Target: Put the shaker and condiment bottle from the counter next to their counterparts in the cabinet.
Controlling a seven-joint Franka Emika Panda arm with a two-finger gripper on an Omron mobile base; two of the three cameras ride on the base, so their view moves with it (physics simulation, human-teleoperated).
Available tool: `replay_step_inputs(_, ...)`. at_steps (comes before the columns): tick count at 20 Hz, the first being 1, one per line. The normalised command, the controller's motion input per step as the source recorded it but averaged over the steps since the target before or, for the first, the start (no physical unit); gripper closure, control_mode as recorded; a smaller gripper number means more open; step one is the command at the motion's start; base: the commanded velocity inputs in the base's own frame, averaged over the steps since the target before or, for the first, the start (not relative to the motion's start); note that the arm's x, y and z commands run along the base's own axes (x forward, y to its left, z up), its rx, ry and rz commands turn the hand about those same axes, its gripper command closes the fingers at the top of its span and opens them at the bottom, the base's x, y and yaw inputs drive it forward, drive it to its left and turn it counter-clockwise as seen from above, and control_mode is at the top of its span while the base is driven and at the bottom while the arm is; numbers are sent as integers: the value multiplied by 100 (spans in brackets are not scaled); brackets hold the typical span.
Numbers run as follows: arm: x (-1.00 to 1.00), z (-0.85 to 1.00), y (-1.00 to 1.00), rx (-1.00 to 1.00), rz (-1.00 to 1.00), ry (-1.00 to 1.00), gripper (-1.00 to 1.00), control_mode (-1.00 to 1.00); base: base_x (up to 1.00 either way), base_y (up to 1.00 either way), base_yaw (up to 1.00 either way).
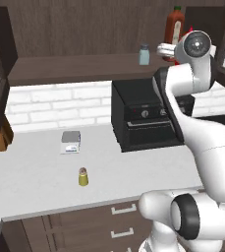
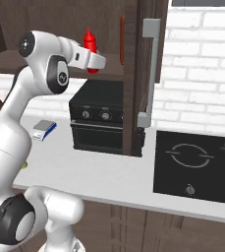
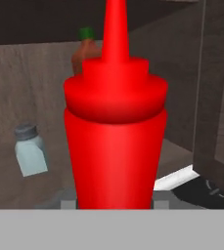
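Gripper [image 2: 91, 58]: clenched on red bottle [image 3: 115, 146], upper centre | Risk: sauce bottle [image 1: 175, 27] or blue shaker [image 1: 144, 54] toppled if shelf [image 1: 74, 69] placement is crowded.

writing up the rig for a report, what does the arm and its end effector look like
The arm is glossy white, built of rounded tubular links with dark grey to black bands at the joints and round grey caps on the joint ends. The end effector has a white body. No cables show.

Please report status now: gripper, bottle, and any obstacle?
Gripper shut on condiment bottle, up at cabinet shelf. Sauce bottle and blue-grey shaker close ahead. Yellow shaker on counter.
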Motion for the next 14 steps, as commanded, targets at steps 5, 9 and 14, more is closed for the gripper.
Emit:
replay_step_inputs(5,21,-24,-15,-1,-8,2,100,-100,0,0,0)
replay_step_inputs(9,26,-8,-12,0,-7,6,100,-100,0,0,0)
replay_step_inputs(14,33,0,-12,0,-7,7,100,-100,0,0,0)
